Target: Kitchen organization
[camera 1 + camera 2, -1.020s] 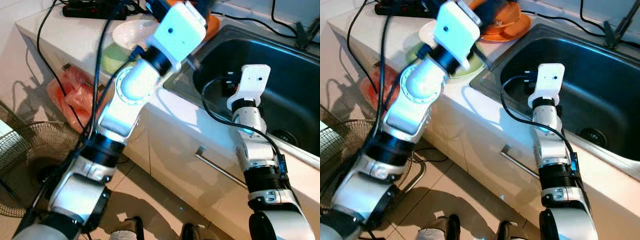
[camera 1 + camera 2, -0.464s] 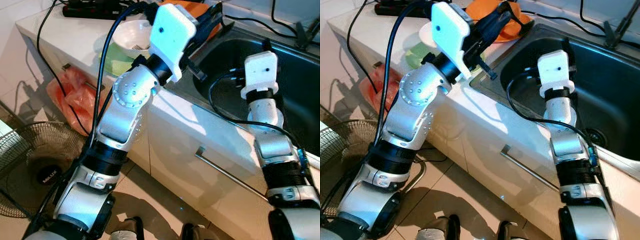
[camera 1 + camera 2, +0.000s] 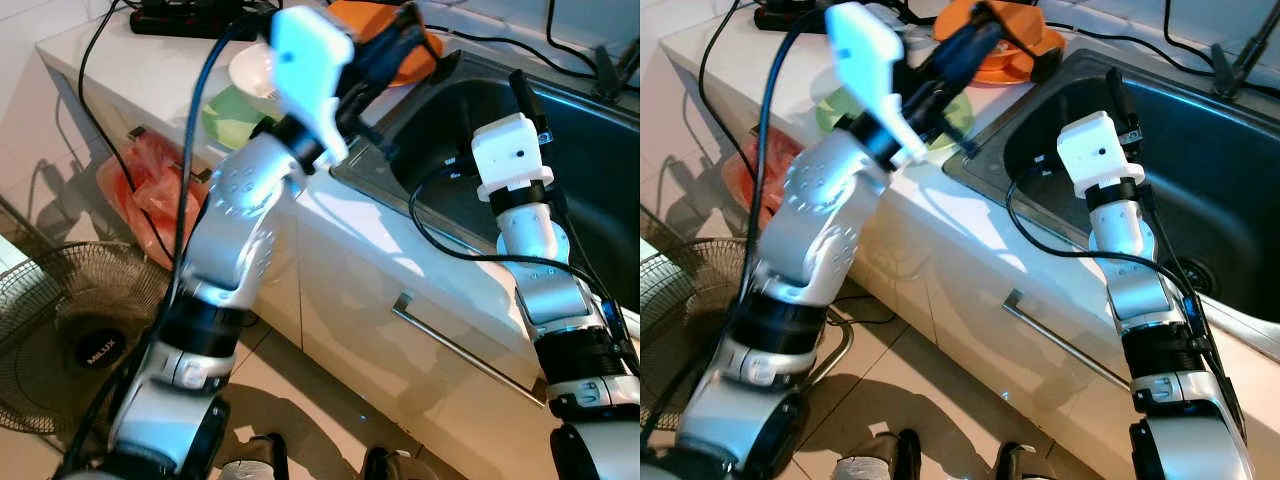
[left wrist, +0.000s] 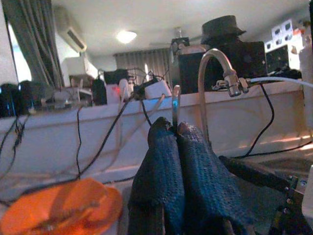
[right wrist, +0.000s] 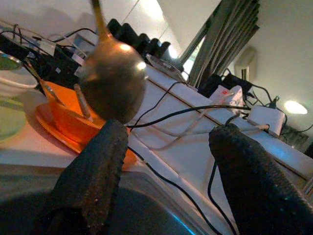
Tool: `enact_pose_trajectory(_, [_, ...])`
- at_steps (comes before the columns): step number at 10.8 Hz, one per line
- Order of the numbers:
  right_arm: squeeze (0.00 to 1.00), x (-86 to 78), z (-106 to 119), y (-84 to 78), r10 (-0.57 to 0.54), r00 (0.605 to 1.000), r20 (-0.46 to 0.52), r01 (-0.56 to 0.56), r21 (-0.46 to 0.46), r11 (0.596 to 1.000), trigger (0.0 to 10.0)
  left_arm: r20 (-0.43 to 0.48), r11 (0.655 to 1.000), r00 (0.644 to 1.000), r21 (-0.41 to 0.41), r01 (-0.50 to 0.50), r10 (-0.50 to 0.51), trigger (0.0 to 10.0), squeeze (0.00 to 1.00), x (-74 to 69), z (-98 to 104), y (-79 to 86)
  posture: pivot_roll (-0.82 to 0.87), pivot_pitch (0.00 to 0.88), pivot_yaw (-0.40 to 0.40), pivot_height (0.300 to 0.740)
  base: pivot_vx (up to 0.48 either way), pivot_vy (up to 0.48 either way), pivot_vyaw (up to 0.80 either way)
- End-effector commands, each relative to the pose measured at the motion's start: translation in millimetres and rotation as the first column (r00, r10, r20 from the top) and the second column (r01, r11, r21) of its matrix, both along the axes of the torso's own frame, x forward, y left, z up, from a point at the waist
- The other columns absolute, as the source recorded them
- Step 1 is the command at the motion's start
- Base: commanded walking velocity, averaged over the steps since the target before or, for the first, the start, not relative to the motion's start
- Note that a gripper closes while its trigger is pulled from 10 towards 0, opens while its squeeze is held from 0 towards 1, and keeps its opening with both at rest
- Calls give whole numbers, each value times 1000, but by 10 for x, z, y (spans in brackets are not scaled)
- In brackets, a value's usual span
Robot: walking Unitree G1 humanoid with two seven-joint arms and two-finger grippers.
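1. two end effectors are up over the sink edge right now, and the left one is the busy one.
2. left end effector has its two black fingers pinched tight on a thin metal handle, which reads as a spoon seen from the other wrist, bowl hanging in the air.
3. that spoon sits high above the near left rim of the sink, just right of the orange bowl on the worktop.
4. right end effector hovers inside the sink area with its fingers spread wide, nothing between them.
5. behind, on the worktop's far left, a white bowl rests on a green plate, with utensils poking out of the orange bowl.
6. risk one: the grip is only on the slim handle, so a quick wrist swing could let the spoon twist or slip and clatter into the sink.
7. risk two: cables trail across the worktop by the orange bowl, and a low sweep of the left arm could snag them.
8. risk three: both arms are close together here, so a careless move could knock them into each other.
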State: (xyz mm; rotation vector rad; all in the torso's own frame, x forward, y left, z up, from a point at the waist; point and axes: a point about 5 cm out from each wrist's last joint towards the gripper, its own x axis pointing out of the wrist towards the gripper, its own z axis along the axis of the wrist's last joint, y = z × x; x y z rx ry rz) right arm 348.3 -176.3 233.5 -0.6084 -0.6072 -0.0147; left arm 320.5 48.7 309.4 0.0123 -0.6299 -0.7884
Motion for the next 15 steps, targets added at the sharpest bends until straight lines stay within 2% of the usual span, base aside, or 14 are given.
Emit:
enact_pose_trajectory(1, [0,-28,-96,15,22,999,-23,-22,-28,999,10000,-9,999,1000,-32,20,-21,10000,0,-26,24,45,48,142,21,740,0,0,0])
enact_pose_trajectory(3, [0,-48,-142,37,40,999,-25,-41,-38,998,10000,-56,996,997,-75,50,-54,10000,0,-29,-1,107,48,137,23,740,0,0,0])
enact_pose_trajectory(4, [0,-57,-184,98,67,997,-27,-69,-73,995,10000,-84,991,992,-97,88,-97,10000,0,-50,-16,119,45,133,25,740,0,0,0])
enact_pose_trajectory(8, [0,-49,-185,211,96,995,-17,-97,-79,992,10000,-119,984,977,-60,170,-176,10000,0,-136,-82,5,50,147,24,740,0,0,0])
enact_pose_trajectory(13, [0,-37,-105,273,98,995,9,-98,-49,994,10000,-177,976,961,13,216,-211,10000,0,-193,-233,-56,53,160,27,740,0,0,0])
enact_pose_trajectory(15, [0,-36,-96,277,100,995,11,-99,-40,994,10000,-190,975,958,20,223,-215,10000,0,-198,-262,-67,52,160,27,740,0,0,0])
